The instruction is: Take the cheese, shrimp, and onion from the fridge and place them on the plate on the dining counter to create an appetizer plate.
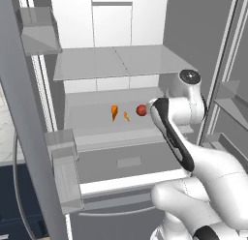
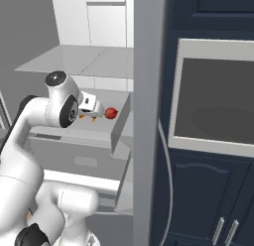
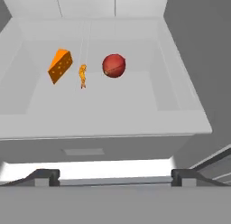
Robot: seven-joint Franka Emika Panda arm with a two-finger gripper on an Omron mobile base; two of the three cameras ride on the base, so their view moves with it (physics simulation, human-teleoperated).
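The gripper (image 3: 115, 177), jaws spread wide and empty, hangs short of cheese (image 3: 60, 65), shrimp (image 3: 83, 75) and onion (image 3: 113, 65) ahead.

Fridge shelf (image 3: 103, 105) carries cheese (image 3: 60, 65), shrimp (image 3: 83, 76), onion (image 3: 113, 65).

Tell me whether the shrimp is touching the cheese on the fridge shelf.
Apart. The hand view shows bare shelf between the shrimp and the cheese.

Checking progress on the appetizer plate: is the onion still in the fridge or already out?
In. The onion sits on a shelf inside the open fridge, beside the shrimp and cheese, untouched.
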